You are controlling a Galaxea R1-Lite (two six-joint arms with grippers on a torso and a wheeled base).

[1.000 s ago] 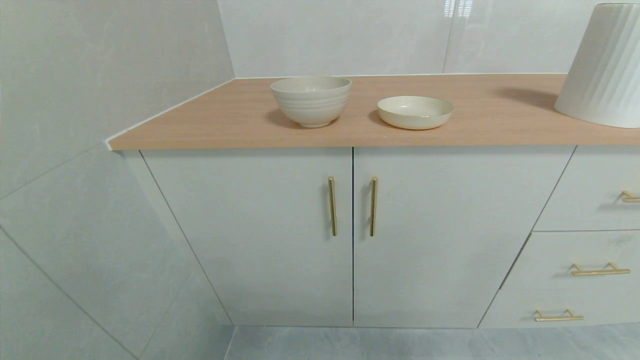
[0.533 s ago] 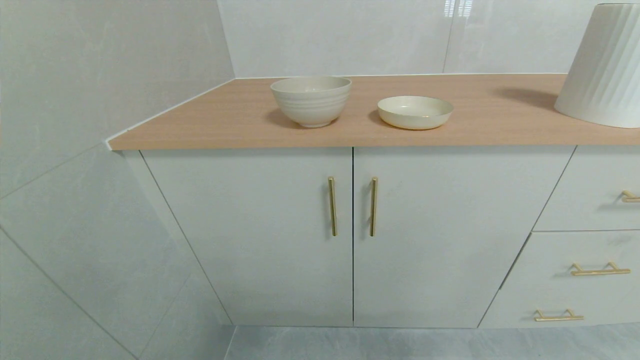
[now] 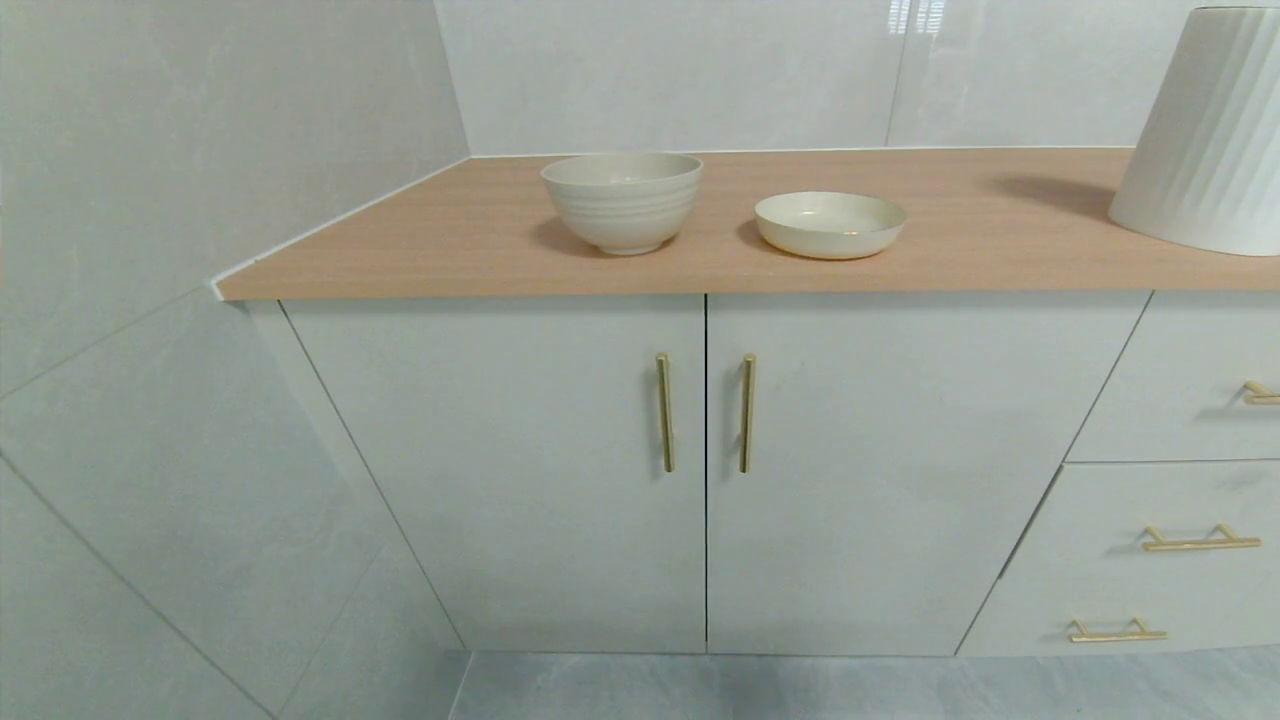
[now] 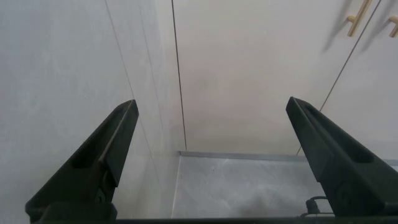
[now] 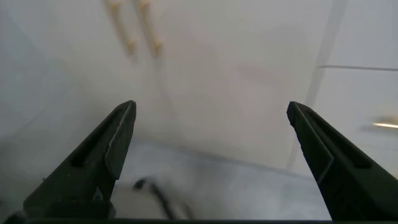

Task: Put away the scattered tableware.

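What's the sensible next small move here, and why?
Probably raise the open right end effector to the right door handle: both cupboard doors are shut, and the bowl and shallow dish sit on the countertop.

1. Desk (image 3: 1000, 230): light wood-grain top, running from 10 o'clock to 3 o'clock, set into a tiled corner.
2. Ribbed white vessel (image 3: 1205, 130): tall and tapered, standing on the desk at 2 o'clock, partly cut off by the frame edge.
3. Left cabinet door (image 3: 500, 470) and right cabinet door (image 3: 900, 470): pale, both closed, below the desk at centre.
4. Two vertical brass handles (image 3: 665, 412), (image 3: 746, 412): side by side at the seam between the doors.
5. Drawer stack (image 3: 1150, 480): at 4 o'clock, closed, with horizontal brass pulls (image 3: 1200, 541).
6. Wall tiles (image 3: 200, 150): pale and glossy, from 9 to 12 o'clock.
7. Floor (image 3: 800, 690): grey, at 6 o'clock.
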